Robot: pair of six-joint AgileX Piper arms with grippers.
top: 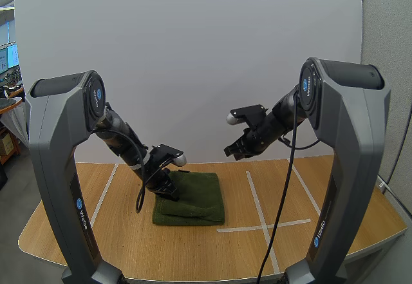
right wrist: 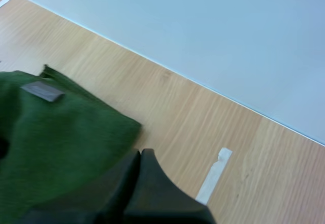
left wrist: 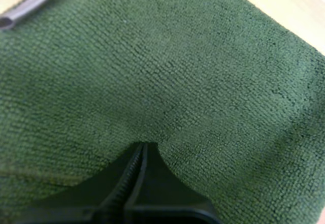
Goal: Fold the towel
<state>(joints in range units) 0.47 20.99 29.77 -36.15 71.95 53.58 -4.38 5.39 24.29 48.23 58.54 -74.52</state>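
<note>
Left end effector (left wrist: 141, 152) closed, 1 dark wedge on nubby green towel (left wrist: 203, 71), right end effector (right wrist: 140, 155) closed

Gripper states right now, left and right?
Left gripper: jaws closed, holding nothing, tips down on the green towel.
Right gripper: jaws closed, empty, raised above the table.

towel (top: 196, 197) | left edge partly hidden under left jaws; label (right wrist: 42, 91) | print too blurred to read
</note>
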